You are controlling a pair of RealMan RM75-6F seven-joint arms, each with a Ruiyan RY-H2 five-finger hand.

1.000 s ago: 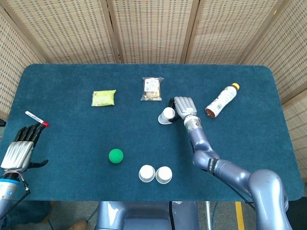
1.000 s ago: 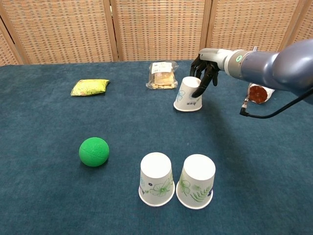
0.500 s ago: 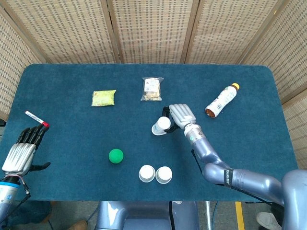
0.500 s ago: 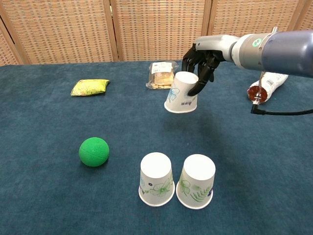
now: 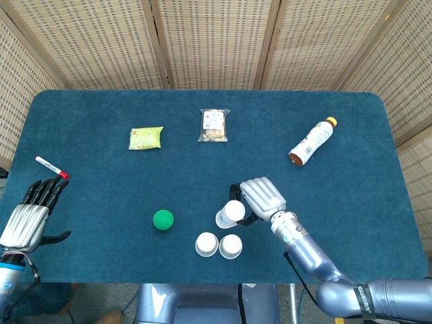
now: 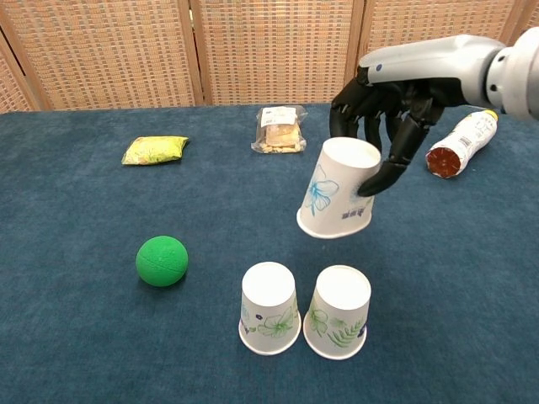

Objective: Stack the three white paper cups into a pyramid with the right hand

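Two paper cups (image 6: 305,310) stand upside down, side by side and touching, near the front edge of the bench (image 6: 76,337). My right hand (image 6: 396,105) grips the third cup (image 6: 338,188) by its upturned base, fingers curled down its side; the cup hangs tilted in the air, mouth down, just above and behind the pair, touching neither. My left hand (image 5: 30,209) hovers at the bench's left edge, fingers apart, holding nothing, with a red-capped marker (image 5: 51,167) near it. Left of the pair lies a green ball (image 6: 162,260). Further back are a yellow-green packet (image 6: 155,150), a clear snack bag (image 6: 280,129) and, to the right, a bottle (image 6: 459,144) on its side.
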